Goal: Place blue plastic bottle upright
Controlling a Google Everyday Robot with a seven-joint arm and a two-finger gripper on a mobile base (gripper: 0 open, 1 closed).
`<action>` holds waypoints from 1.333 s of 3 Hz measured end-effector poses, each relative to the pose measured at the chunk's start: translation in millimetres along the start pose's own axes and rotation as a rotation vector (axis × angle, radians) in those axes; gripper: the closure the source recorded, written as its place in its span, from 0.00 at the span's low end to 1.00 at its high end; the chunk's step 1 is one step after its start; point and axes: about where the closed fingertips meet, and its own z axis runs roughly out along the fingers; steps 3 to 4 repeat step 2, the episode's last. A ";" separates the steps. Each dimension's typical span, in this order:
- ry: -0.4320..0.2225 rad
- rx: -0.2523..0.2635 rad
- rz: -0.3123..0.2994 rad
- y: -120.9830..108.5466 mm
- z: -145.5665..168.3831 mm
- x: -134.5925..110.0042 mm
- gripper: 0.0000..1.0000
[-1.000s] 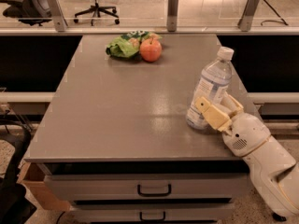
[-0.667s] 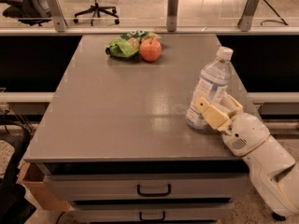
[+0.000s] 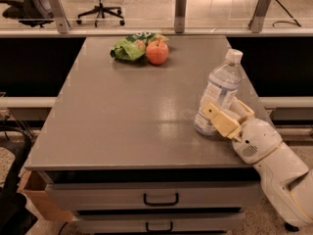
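Bottle [image 3: 223, 83] stood cap up, slightly tilted, near the table's [image 3: 122, 126] right front corner. Gripper [image 3: 223, 110] was open around its lower part, one finger on each side. Apple [image 3: 157, 53] lay well apart.

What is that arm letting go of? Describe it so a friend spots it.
On the large grey table, look at the near right corner, where the robot's cream gripper reaches in. Its jaws are open around a clear ribbed plastic bottle with a white cap, leaning. It is the only tall, see-through thing; the round red apple and crumpled green bag lie at the far edge.
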 end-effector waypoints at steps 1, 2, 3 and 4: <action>0.001 -0.004 0.000 1.5 1.4 -0.1 0.00; 0.001 -0.004 0.000 1.6 1.5 -0.1 0.00; 0.001 -0.004 0.000 1.6 1.5 -0.1 0.00; 0.001 -0.004 0.000 1.6 1.5 -0.1 0.00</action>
